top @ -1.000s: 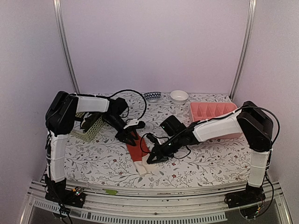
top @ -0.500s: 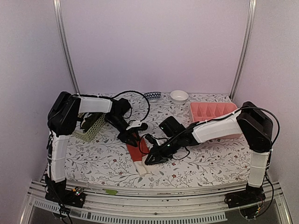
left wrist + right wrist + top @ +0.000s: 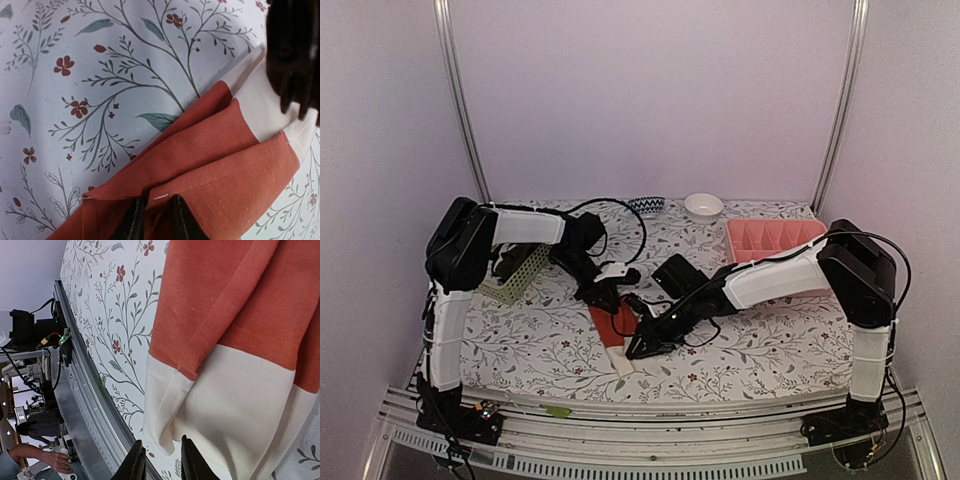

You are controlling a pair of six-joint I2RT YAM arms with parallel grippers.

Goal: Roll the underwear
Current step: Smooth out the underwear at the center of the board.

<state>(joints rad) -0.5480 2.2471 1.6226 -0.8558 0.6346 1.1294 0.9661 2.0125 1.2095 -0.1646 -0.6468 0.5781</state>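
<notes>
Red-orange underwear (image 3: 608,325) on floral tablecloth (image 3: 520,340): left gripper (image 3: 156,225) is closing on its twelve-o'clock end; right gripper (image 3: 161,462), jaws narrowly apart, at cream six-o'clock hem, hold unclear.

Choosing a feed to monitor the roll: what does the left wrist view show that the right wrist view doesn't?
Only left wrist: the right gripper over the underwear's cream end, and the red end's stitched fold. Only right wrist: the metal rail and a person's hand beyond it. Both: the underwear lying on the floral cloth.
</notes>
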